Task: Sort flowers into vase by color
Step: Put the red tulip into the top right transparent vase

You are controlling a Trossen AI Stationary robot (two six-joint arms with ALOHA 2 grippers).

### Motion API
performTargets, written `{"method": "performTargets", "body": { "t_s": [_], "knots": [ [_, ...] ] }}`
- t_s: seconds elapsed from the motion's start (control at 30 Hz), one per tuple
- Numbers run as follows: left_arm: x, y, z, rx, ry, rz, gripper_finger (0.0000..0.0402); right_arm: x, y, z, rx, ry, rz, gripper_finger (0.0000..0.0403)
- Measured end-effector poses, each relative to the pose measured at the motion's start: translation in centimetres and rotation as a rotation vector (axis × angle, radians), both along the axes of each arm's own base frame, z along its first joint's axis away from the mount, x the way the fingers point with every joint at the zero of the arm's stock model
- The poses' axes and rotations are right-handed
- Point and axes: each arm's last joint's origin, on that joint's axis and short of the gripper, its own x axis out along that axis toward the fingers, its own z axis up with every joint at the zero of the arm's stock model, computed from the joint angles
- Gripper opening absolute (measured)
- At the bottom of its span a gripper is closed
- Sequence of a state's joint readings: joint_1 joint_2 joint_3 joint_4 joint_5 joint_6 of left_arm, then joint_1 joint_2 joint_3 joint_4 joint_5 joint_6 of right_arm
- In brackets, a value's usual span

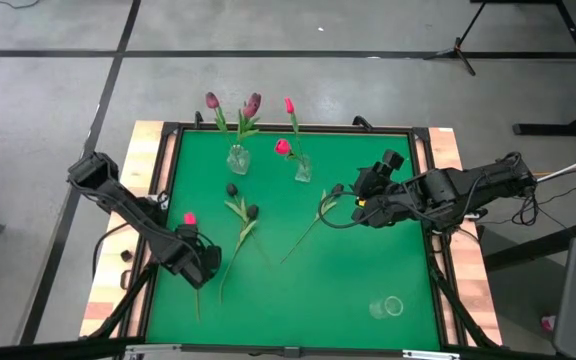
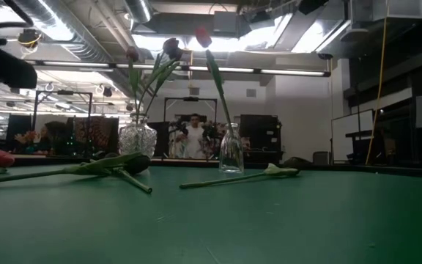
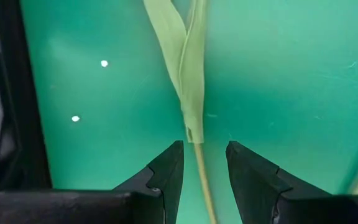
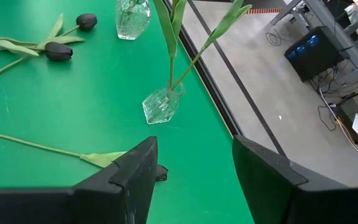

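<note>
- On my overhead feed, the left gripper [image 1: 200, 268] hangs low over the near-left part of the green mat [image 1: 308, 270], right above a pink-headed flower [image 1: 190, 219] lying there.
- My left wrist camera shows its fingers [image 3: 166, 171] apart, one on each side of that flower's thin stem [image 3: 199, 165] just below the folded leaf [image 3: 182, 56]; I see a gap on both sides, so nothing is clamped.
- The right gripper [image 1: 356, 200] sits over the mat's right-centre, near the head end of a dark flower [image 1: 336, 190] whose stem runs toward the mat's middle.
- From the right wrist camera, its fingers [image 4: 135, 171] stand well apart with only mat between them; that flower's leaf [image 4: 104, 158] lies just ahead of one finger.
- Two more dark-headed flowers [image 1: 246, 215] lie crossed on the mat between the arms.
- At the far edge, one glass vase [image 1: 237, 158] holds two dusky purple flowers [image 1: 252, 103], upright and leaning apart.
- Just beside it to the right, a second vase [image 1: 302, 168] holds two bright pink flowers [image 1: 289, 105].
- An empty clear glass [image 1: 389, 306] lies on the near-right part of the mat, well apart from everything else.
- In my table-level view a person [image 2: 194, 136] stands in the room beyond the table.
</note>
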State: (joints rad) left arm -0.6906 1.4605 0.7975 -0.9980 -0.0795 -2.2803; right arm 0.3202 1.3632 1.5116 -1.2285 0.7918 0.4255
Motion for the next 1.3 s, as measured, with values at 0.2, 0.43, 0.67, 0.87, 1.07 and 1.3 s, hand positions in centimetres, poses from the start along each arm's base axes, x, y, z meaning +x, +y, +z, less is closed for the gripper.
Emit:
{"method": "performTargets", "body": {
  "t_s": [0.2,0.43,0.67,0.87,1.07,1.3],
  "knots": [
    [-0.2,0.1,-1.8,-0.053,-0.048,0.009,0.0119,0.0,0.0,0.0,0.0,0.0,0.0,0.0209],
    [-0.4,0.2,-2.2,-0.06,-0.034,0.037,0.0106,0.0,0.0,0.0,0.0,0.0,0.0,0.0209],
    [-0.4,0.2,-2.2,-0.078,-0.027,0.029,0.0028,0.0,0.0,0.0,0.0,0.0,0.0,0.0209],
    [-0.3,0.2,-2.2,-0.063,-0.042,0.015,0.0005,0.0,0.0,0.0,0.0,0.0,0.0,0.0209],
    [0.5,0.0,-1.6,0.004,-0.17,0.013,0.0001,0.0,0.0,0.0,0.0,0.0,0.0,0.0209],
    [1.9,-0.2,0.3,0.167,-0.353,0.024,0.0,0.0,0.0,0.0,0.0,0.0,0.0,0.0209]
  ]
}}
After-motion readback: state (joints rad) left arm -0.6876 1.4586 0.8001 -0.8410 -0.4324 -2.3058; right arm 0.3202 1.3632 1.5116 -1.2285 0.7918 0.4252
